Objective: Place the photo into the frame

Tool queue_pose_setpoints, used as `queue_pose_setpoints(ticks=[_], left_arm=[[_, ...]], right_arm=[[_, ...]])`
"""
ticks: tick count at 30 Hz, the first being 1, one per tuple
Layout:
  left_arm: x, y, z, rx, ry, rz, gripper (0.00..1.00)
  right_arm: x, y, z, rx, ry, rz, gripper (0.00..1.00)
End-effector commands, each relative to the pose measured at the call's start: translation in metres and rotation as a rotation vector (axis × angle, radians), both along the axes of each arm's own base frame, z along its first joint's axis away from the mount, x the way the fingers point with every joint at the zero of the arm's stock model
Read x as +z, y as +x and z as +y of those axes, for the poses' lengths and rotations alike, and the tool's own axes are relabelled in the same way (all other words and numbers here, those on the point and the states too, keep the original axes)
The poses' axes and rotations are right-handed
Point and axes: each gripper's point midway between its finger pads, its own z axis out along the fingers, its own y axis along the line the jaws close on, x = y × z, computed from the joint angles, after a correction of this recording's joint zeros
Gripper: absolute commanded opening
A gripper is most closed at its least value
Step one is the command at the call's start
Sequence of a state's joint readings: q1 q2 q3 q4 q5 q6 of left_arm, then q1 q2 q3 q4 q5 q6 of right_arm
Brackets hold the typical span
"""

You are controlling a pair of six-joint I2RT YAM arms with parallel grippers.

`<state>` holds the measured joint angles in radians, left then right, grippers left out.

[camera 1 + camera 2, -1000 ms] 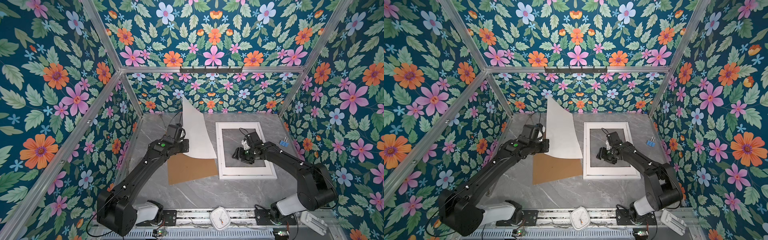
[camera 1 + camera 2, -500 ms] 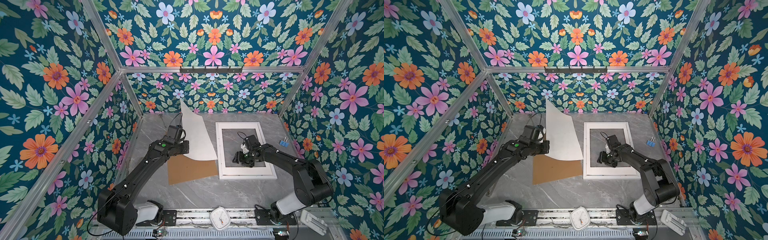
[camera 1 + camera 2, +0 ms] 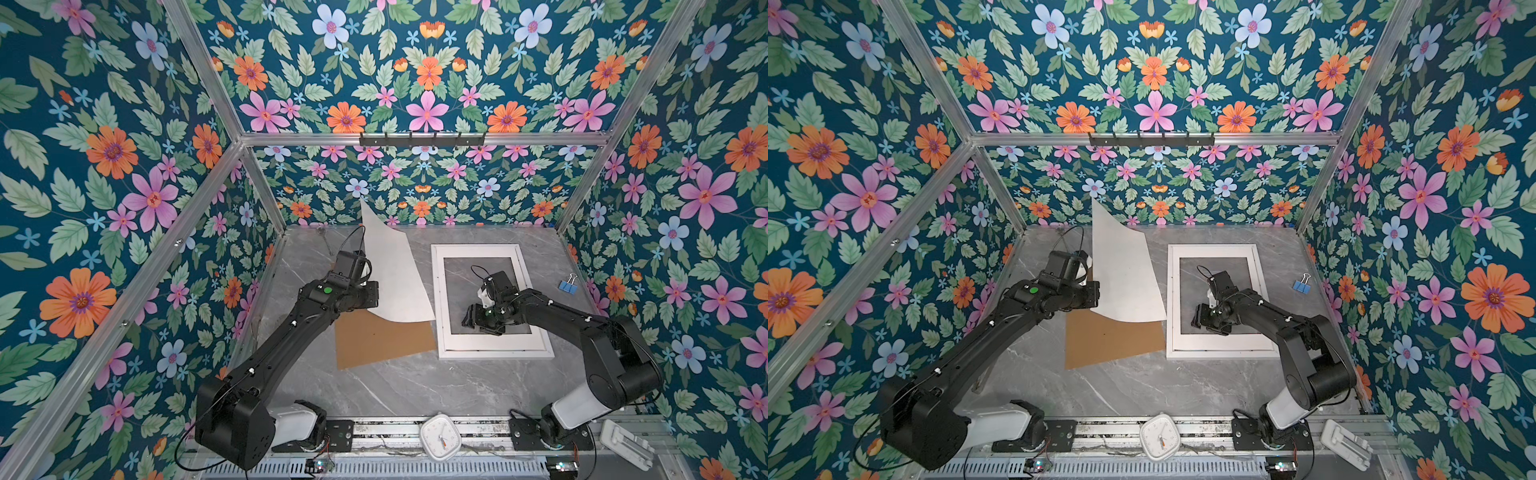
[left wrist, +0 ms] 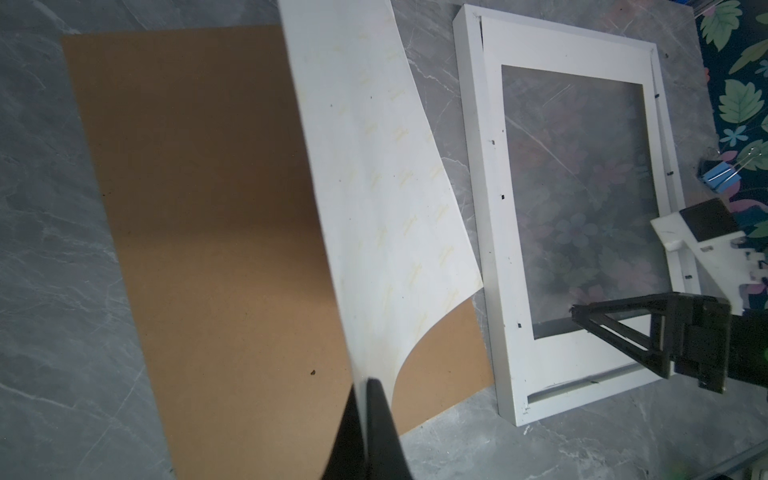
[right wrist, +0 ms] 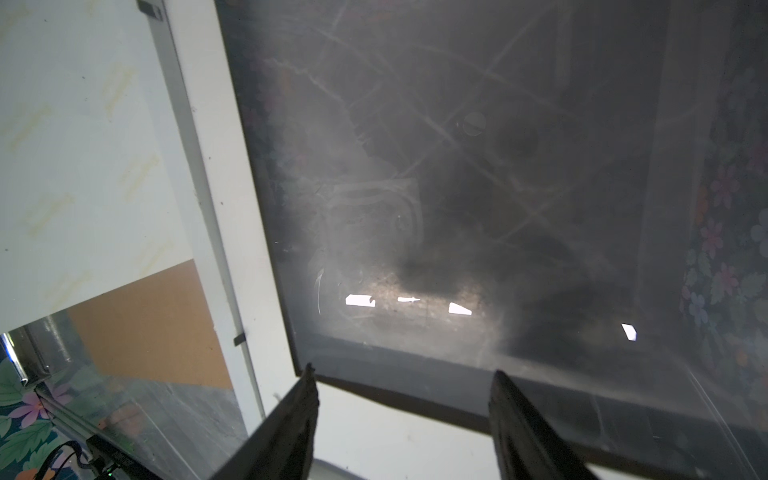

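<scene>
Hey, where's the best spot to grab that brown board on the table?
The brown board lies flat, so only an edge can be pinched; its far right part sits under the photo held by the left end effector. Probably take the bare near left corner, coming in low from the left.

Both top views were bright, sharp and evenly lit from above. The arms cast only soft, faint shadows on the tabletop (image 3: 395,386), and wide-angle stretch showed toward the corners. In the left wrist view uneven shading lay across the board (image 4: 208,208), the photo (image 4: 374,166) looked pale grey, and the left end effector (image 4: 368,380) was blurred. The right wrist view was dim: the pane (image 5: 457,166) was hazy and scratched, with small blown-out glints, and the right end effector (image 5: 404,369) was out of focus.
</scene>
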<state>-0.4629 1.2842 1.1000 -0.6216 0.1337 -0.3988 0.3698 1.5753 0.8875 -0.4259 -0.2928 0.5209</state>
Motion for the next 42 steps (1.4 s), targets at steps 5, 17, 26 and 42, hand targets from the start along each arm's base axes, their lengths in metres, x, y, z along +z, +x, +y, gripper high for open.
queue_pose_setpoints(ticks=[5,17,26,42], left_arm=[[0.002,0.003,-0.002,0.002,-0.014,-0.01,0.0],[-0.001,0.003,-0.004,-0.003,-0.018,-0.001,0.0],[-0.003,0.003,-0.004,-0.002,-0.02,0.003,0.0],[0.014,0.006,-0.006,-0.002,-0.027,-0.011,0.0]], right_arm=[[-0.002,-0.007,0.0,-0.003,-0.013,0.01,0.65],[-0.001,-0.016,-0.002,-0.013,-0.013,0.016,0.64],[0.0,-0.016,-0.002,-0.016,-0.018,0.01,0.63],[0.017,-0.003,0.0,-0.024,-0.015,-0.066,0.73]])
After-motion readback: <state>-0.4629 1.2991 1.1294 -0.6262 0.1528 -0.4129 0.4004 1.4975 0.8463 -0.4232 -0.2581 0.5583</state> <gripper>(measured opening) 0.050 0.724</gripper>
